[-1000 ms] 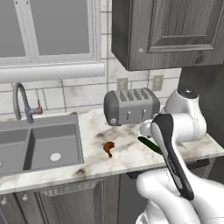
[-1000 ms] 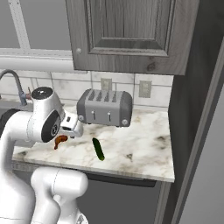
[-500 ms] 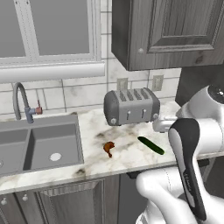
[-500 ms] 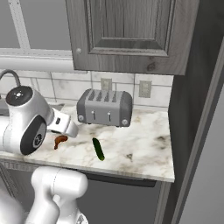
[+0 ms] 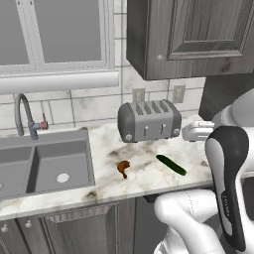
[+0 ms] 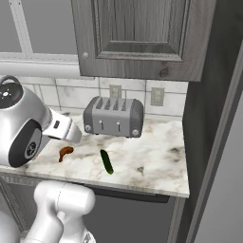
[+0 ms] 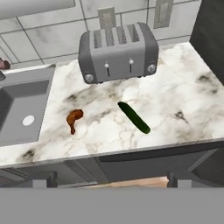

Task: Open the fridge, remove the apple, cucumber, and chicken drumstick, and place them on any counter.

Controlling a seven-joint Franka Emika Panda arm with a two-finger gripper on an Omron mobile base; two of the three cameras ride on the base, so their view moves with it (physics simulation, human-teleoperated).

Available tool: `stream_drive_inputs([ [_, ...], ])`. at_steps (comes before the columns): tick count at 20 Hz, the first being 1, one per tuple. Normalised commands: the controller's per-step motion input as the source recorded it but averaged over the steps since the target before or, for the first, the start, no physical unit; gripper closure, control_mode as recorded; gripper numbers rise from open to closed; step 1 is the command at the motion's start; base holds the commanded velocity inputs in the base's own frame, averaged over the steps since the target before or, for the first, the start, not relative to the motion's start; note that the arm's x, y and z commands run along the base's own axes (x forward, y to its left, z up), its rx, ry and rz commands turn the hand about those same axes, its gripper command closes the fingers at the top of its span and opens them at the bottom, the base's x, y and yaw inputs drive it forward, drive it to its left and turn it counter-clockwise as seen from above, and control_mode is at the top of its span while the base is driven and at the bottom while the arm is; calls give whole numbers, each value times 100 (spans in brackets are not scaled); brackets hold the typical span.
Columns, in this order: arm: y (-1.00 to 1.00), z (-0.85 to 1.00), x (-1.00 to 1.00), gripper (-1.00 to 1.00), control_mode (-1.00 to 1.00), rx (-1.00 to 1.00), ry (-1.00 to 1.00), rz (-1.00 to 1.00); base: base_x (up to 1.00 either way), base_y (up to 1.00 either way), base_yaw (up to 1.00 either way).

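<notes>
Left base view: the cucumber [image 5: 171, 164] lies flat on the counter [image 5: 144, 178], in front of the toaster [image 5: 149, 120] and slanting toward the front edge on its right. The drumstick [image 5: 123, 168] lies on the same marble to the cucumber's left, apart from it and nearer the sink [image 5: 43, 162]. A faucet [image 5: 26, 119] rises behind the sink. The white arm rises at the lower right, and its hand reaches out behind the dark-banded link, above the counter's right end near the toaster's right side; the fingers cannot be made out here.

Right base view: the cucumber [image 6: 107, 161] rests in front of the toaster [image 6: 114, 116], pointing toward the counter's [image 6: 156, 171] front edge. The drumstick [image 6: 65, 152] lies to its left, just beside the arm's white forearm, which crosses above the counter's left part. A dark cabinet [image 6: 137, 38] hangs over the toaster, and the fridge's [image 6: 223, 190] light-grey side stands at the far right.

Hand view: the camera looks down on the counter [image 7: 183, 109] from above its front edge. The cucumber [image 7: 134, 117] lies near the middle, the drumstick [image 7: 74, 119] to its left, and the toaster [image 7: 118, 52] beyond both. The gripper [image 7: 107, 183] stands wide, its dark tips spread far apart at the bottom with nothing between them, well short of both foods.
</notes>
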Motion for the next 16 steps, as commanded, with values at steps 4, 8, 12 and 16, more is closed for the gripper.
stream_drive_inputs([
  [4, -13, 0, -16, -100, -100, 0, 0, 0, 0, 0, 0],
  [8, 0, 0, 0, -100, -100, 0, 2, 0, 0, 0, 0],
  [12, 0, 0, -1, -100, -100, 0, 0, 0, 0, 0, 0],
  [16, 0, 0, -2, -100, 100, 0, 0, 0, -18, 0, 0],
])
